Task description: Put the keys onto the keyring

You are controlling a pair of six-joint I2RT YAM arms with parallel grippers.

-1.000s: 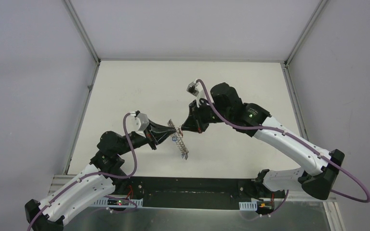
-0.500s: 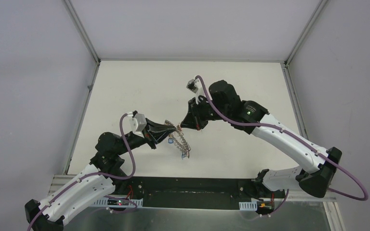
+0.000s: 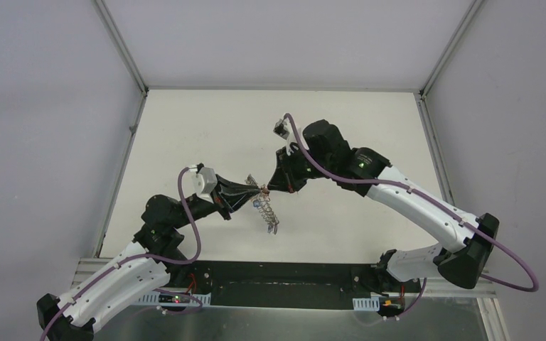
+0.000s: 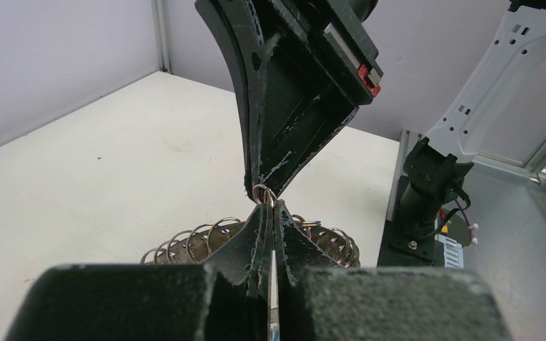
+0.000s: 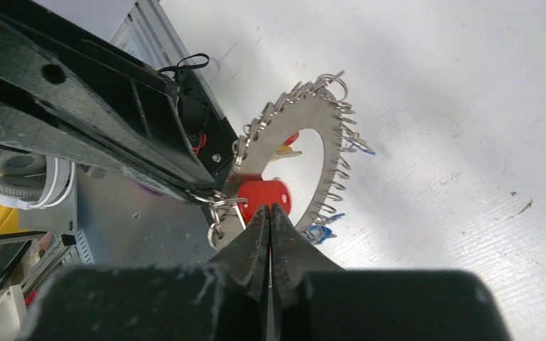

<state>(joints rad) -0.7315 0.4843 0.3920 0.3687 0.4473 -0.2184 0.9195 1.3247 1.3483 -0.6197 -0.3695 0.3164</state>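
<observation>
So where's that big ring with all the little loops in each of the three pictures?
Top view: keyring just below centre, hanging under where left hand and right hand meet.
Left wrist: keyring low centre, behind the left hand's tip.
Right wrist: keyring mid-picture, face-on.
Shared landmark: the two hands' meeting tips.

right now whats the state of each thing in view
left gripper: shut on the keyring's rim
right gripper: shut, tips at the red-tagged key; what it pinches is unclear
keyring: held up off the table, tilted
red-tagged key: at the ring's lower rim; attached or not, cannot tell
blue tags: hanging at the rim loops
</observation>
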